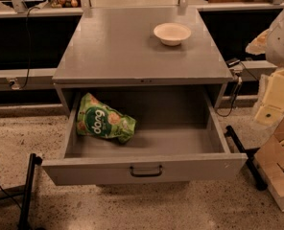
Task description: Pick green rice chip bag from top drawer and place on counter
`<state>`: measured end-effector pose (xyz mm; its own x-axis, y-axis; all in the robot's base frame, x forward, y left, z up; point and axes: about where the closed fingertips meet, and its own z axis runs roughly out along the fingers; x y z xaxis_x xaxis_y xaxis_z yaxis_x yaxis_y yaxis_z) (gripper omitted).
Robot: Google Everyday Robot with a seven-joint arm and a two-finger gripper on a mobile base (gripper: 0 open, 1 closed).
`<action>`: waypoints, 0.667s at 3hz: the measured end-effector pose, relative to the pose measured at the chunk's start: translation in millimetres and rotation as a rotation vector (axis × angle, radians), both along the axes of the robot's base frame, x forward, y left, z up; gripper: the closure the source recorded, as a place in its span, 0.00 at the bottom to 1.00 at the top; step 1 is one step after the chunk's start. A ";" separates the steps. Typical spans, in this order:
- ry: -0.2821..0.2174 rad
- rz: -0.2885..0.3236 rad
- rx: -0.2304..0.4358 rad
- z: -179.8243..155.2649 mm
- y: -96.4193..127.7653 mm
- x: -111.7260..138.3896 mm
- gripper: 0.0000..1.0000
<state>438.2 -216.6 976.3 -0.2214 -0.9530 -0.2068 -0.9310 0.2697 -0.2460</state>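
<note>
- The green rice chip bag [103, 121] lies on its side in the rear left corner of the open top drawer [180, 143], leaning against the left wall.
- The pouch looks light, soft and crinkly, likely air-filled, with brittle chips inside. A firm squeeze could crush them, and the glossy film may slip.
- The best hold appears to be the puffed middle or the free right end, which points toward the drawer's bare centre. The left wall crowds the other end.
- The end effector [274, 97] hangs at the right edge of the scene, well apart from the bag. It is open.
- The grey table [118, 47] above the drawer is flat and smooth. A white bowl [172, 33] sits near its back right, leaving broad space in front and to the left.
- Speckled floor [108, 210] surrounds the cabinet, and a cardboard box [281, 176] stands to the right.
</note>
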 end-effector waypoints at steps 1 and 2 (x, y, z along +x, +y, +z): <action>0.000 0.000 0.000 0.0 0.0 0.0 0.00; 0.000 0.027 0.007 -0.3 8.7 4.6 0.00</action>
